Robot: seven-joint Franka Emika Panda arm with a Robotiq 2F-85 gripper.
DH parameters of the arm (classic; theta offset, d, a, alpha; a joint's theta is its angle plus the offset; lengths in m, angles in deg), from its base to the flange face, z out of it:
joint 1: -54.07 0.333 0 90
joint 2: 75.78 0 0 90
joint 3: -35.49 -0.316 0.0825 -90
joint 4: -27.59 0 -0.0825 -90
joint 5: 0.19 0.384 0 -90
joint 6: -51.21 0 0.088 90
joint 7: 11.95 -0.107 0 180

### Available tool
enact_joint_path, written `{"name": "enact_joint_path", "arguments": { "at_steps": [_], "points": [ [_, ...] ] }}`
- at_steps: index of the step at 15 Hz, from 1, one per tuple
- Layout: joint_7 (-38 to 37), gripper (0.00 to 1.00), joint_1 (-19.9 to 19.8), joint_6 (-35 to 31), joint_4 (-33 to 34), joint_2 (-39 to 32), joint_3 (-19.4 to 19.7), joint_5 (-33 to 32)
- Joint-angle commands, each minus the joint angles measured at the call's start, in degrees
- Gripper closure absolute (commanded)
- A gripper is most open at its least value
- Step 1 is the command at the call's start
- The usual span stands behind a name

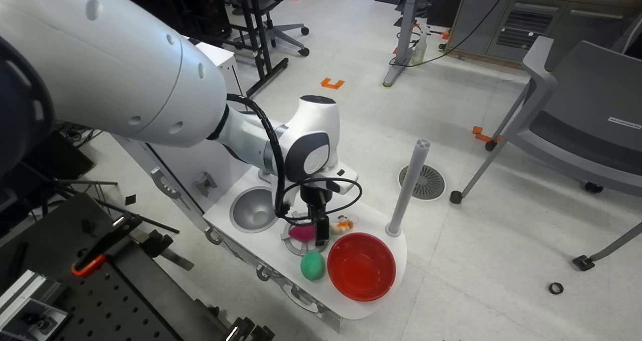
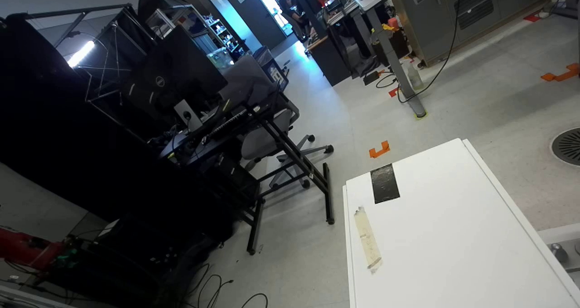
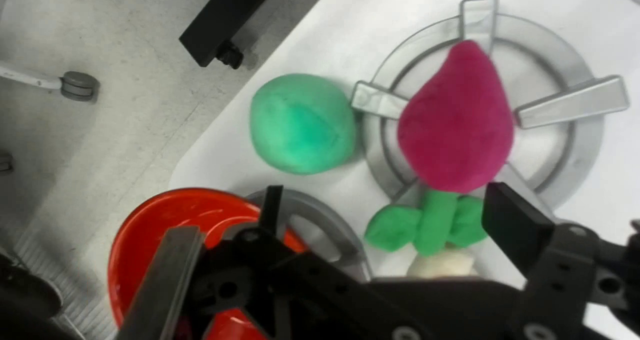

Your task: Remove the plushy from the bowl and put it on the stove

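The plushy (image 3: 457, 122), a pink-red drop shape with green leaves, lies on the grey ringed burner of the stove (image 3: 572, 102). In an exterior view the plushy (image 1: 302, 233) shows pink on the stove (image 1: 294, 249). The red bowl (image 1: 361, 268) stands at the rounded end of the white top, with nothing seen inside; part of the bowl (image 3: 150, 235) shows in the wrist view. My gripper (image 3: 393, 212) is open and empty, fingers apart above the green leaves. In an exterior view the gripper (image 1: 321, 229) is beside the plushy; contact cannot be told.
A green ball-like object (image 1: 313, 266) lies between bowl and stove. A small orange-and-white toy (image 1: 344, 224) lies behind the gripper. The grey sink basin (image 1: 254, 209) is beside the stove. A grey post (image 1: 409, 188) rises near the bowl. A white panel (image 2: 446, 235) shows without the arm.
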Motion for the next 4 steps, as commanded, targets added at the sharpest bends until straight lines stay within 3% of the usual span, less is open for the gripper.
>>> {"name": "enact_joint_path", "arguments": {
  "at_steps": [1, 4],
  "points": [
    [1.2, 0.0, -0.6, 0.7, -1.4, 1.3, 0.6, 0.0],
    [3.6, 0.0, -2.6, 2.2, -4.4, 4.6, 0.9, 0.0]
  ]
}}
